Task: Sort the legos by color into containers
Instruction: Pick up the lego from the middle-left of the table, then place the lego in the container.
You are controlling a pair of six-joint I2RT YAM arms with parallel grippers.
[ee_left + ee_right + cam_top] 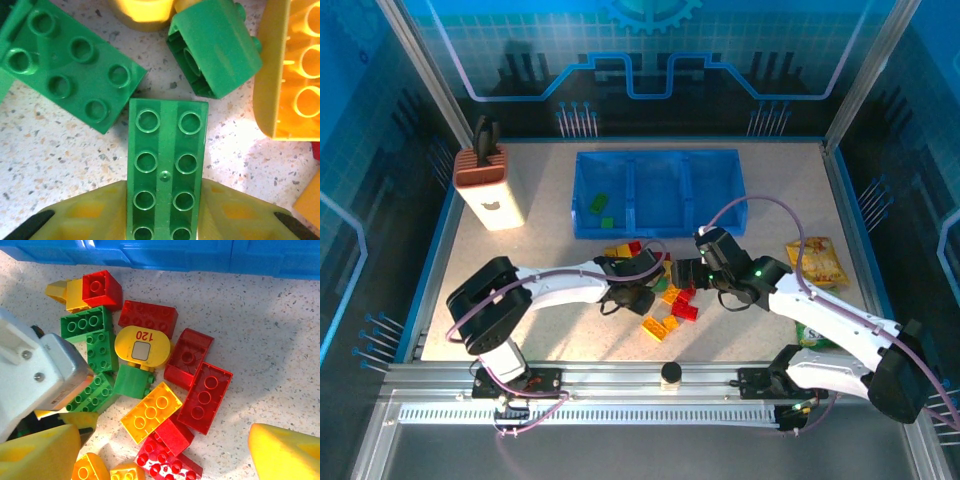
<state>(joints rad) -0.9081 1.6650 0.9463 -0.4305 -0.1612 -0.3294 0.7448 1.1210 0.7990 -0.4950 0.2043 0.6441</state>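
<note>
The legos (660, 290) lie in a loose pile of red, green and yellow-orange bricks in front of the blue tray (656, 154), whose three compartments are the containers. Two green legos (598, 202) sit in the left compartment. My left gripper (165, 200) is low over the pile's left side, closing on a long green brick (166, 160), with a yellow pad at each long side. Other green bricks (70, 60) lie just beyond it. My right gripper (162, 455) hangs open over red bricks (202, 395) and a yellow brick (150, 412), holding nothing.
A white and brown knife block (488, 185) stands at the back left. A yellow snack bag (817, 262) lies to the right of the pile. The two grippers are close together over the pile, and the tray wall (175, 255) is just behind it.
</note>
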